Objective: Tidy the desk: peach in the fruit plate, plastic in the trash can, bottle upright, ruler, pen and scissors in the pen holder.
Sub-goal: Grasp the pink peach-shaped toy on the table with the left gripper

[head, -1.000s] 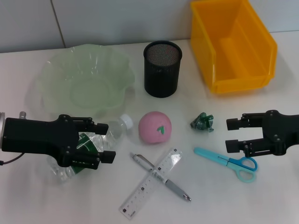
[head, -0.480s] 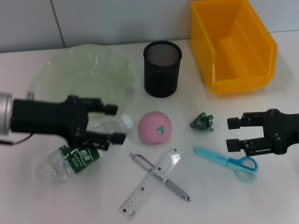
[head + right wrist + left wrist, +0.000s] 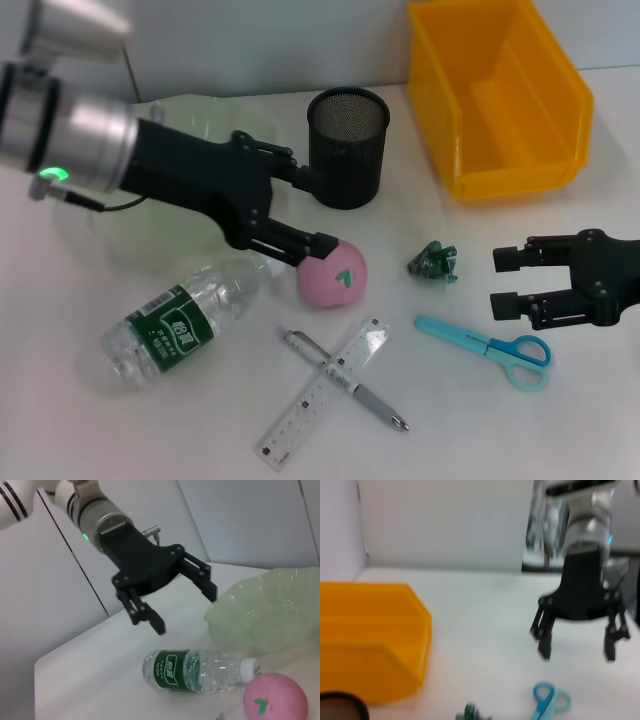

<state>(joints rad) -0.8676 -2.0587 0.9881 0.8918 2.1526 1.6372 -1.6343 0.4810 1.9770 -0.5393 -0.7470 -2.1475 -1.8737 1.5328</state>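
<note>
Since the earlier frames the left gripper (image 3: pixel 318 213) has been lifted off the water bottle (image 3: pixel 177 324) and swung toward the middle of the desk — it is now held in the air, jaws spread and empty, between the black mesh pen holder (image 3: pixel 347 147) and the pink peach (image 3: pixel 331 274), its lower finger just above the peach's edge. The bottle is left lying on its side on the white desk (image 3: pixel 120 430), cap pointing toward the peach. The pale green fruit plate (image 3: pixel 272 611) is partly covered by the left arm in the head view. A pen is laid crossed over a clear ruler in front of the peach. The scrap of green plastic (image 3: pixel 433 263) is seen near the blue scissors (image 3: pixel 488 347). The right gripper (image 3: pixel 505 280) is held open and empty just beside the scissors — unchanged in place. The yellow bin (image 3: pixel 495 95) is set at the far right.
</note>
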